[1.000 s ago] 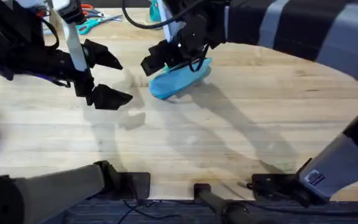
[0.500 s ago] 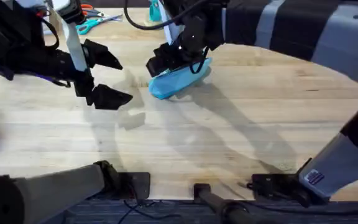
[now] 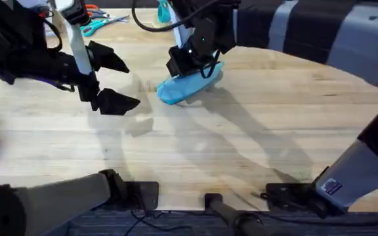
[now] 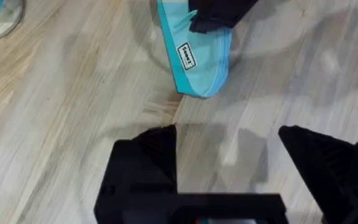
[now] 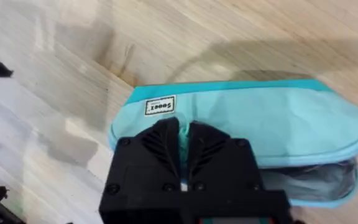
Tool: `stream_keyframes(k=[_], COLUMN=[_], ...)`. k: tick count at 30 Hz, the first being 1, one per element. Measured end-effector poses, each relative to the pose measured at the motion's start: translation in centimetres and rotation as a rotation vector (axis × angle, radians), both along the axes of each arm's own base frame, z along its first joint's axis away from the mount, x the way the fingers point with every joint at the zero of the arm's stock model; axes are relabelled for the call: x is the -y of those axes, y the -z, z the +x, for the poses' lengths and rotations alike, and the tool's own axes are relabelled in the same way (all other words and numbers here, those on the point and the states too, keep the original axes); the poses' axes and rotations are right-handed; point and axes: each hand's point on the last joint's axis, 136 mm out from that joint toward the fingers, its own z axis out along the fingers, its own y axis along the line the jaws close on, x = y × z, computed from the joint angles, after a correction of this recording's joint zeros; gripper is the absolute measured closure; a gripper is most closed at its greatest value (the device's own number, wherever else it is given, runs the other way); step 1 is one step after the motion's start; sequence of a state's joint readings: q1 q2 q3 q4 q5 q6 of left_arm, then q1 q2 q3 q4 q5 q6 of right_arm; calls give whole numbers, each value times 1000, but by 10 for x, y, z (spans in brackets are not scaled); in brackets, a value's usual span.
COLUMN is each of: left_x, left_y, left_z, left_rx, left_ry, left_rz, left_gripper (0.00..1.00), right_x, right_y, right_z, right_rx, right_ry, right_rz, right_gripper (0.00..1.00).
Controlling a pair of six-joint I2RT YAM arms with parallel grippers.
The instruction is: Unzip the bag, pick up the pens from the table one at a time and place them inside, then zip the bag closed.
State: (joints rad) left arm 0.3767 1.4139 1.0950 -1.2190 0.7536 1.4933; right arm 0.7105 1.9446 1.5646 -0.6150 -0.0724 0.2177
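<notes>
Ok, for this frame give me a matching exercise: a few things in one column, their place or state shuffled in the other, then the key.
Things:
1. left gripper
2. right gripper
3. bag
4. scissors

Place or state:
A. lying at the far edge of the table, teal handles
B. fingers nearly together, closed on the teal pull tab of the light-blue bag
C. jaws wide apart, nothing between them
D. lying on the wood under the right arm's fingers, white label near one end

Pairs: 1-C, 2-B, 3-D, 4-A
</notes>
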Motion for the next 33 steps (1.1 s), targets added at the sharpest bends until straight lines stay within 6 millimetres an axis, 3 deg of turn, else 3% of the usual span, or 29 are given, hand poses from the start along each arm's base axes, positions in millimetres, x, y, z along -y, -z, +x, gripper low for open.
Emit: stream_keyframes(k=[23, 33], left_x=[-1, -1], left_y=[0, 0], left_z=[2, 3], left_rx=[11, 14], left_ry=[0, 0], left_rz=[4, 5], left_gripper=[6, 6], right_x=[-5, -6], right_y=[-8, -43], right_z=[5, 4], right_rx=[24, 76], right_ry=[-2, -5], right_rz=[23, 69], right_gripper=[970, 970])
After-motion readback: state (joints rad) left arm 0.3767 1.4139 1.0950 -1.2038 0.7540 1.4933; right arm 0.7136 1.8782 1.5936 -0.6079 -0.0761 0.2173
